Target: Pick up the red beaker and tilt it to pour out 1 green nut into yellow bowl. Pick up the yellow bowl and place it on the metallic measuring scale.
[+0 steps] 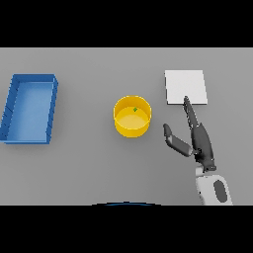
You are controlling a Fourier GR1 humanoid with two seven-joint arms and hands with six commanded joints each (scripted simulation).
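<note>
Yellow bowl (132, 117) stood upright near middle of grey tabletop (99, 163), small green nut (135, 109) lying inside toward far side. White square scale (185, 87) sat to bowl's right, apart from it. Right hand (197, 138) hovered to bowl's right, on near side of scale, fingers straight and spread, pointing away, fingertip overlapping scale's near edge, thumb angled toward bowl, holding nothing. Blue tray (49, 113) lay well apart at far left.

Lab-style bench: bare grey table (89, 168); metallic scale (185, 87); blue tray (10, 106)
</note>
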